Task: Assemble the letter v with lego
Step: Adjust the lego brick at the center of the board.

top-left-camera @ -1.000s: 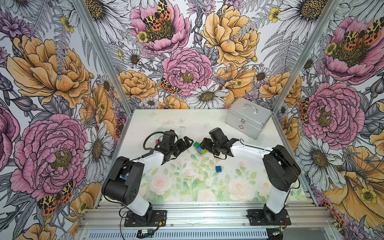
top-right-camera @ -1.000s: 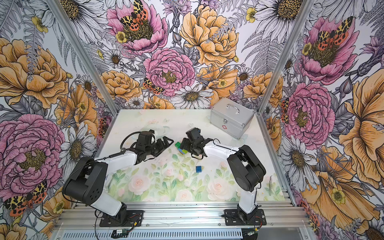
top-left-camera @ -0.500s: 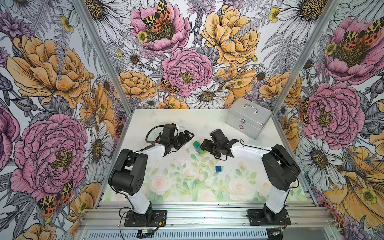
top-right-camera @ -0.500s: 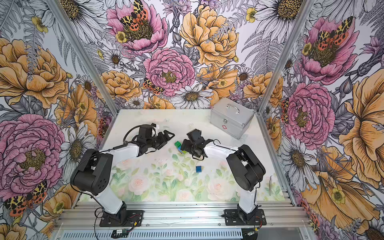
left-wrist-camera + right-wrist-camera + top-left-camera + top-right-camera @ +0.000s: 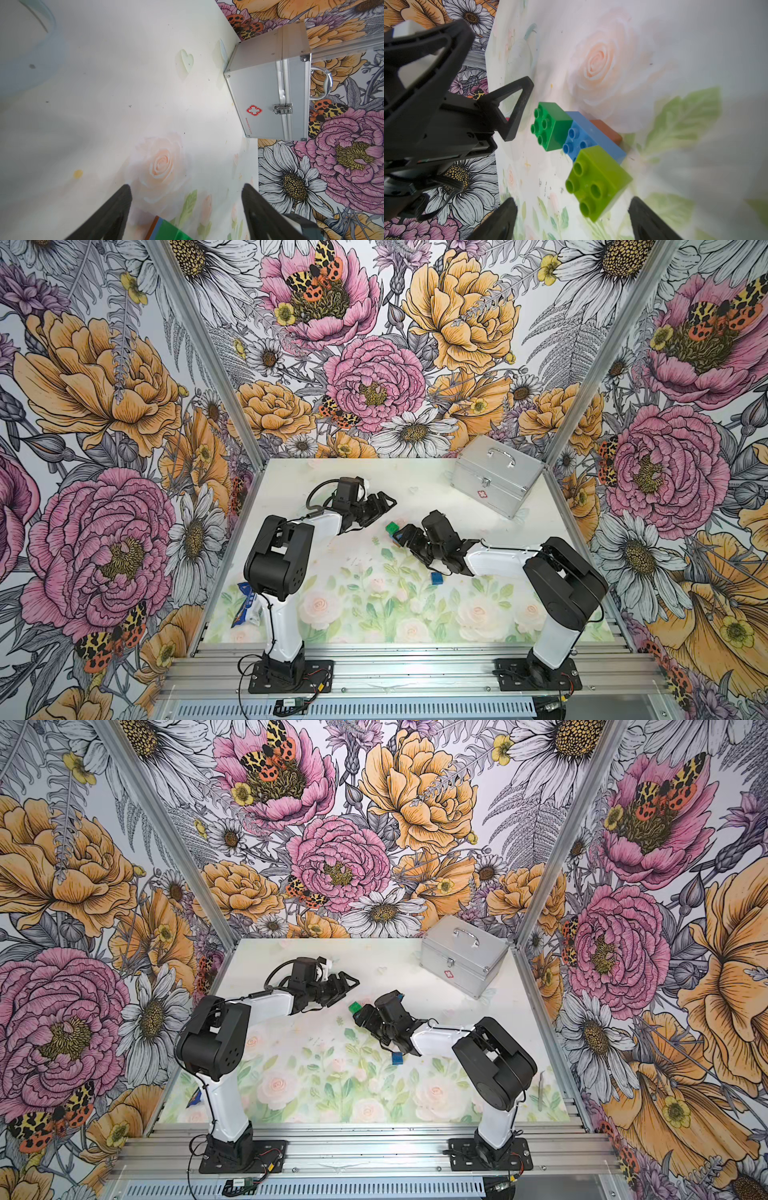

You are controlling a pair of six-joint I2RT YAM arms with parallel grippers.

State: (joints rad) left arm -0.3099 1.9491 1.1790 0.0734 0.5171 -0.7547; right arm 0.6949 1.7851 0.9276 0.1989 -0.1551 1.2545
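A partly joined lego group lies on the mat: dark green brick (image 5: 550, 126), light blue bar (image 5: 591, 137), orange brick (image 5: 608, 131) and lime brick (image 5: 598, 180). In both top views only its green brick (image 5: 391, 527) (image 5: 355, 1007) shows clearly. My right gripper (image 5: 573, 206) (image 5: 402, 536) is open just short of the lime brick, not touching it. My left gripper (image 5: 187, 190) (image 5: 384, 504) is open and empty on the far side of the group, whose green edge (image 5: 172, 230) shows below its fingers. A dark blue brick (image 5: 436, 578) lies loose under the right forearm.
A silver metal case (image 5: 494, 477) (image 5: 268, 89) stands at the back right corner. A blue packet (image 5: 245, 605) lies by the left arm's base. Floral walls close in the mat (image 5: 374, 614) on three sides.
The left gripper has drawn back from the bricks toward the far side, and its arm has risen. The right gripper has turned and come down toward the brick group.
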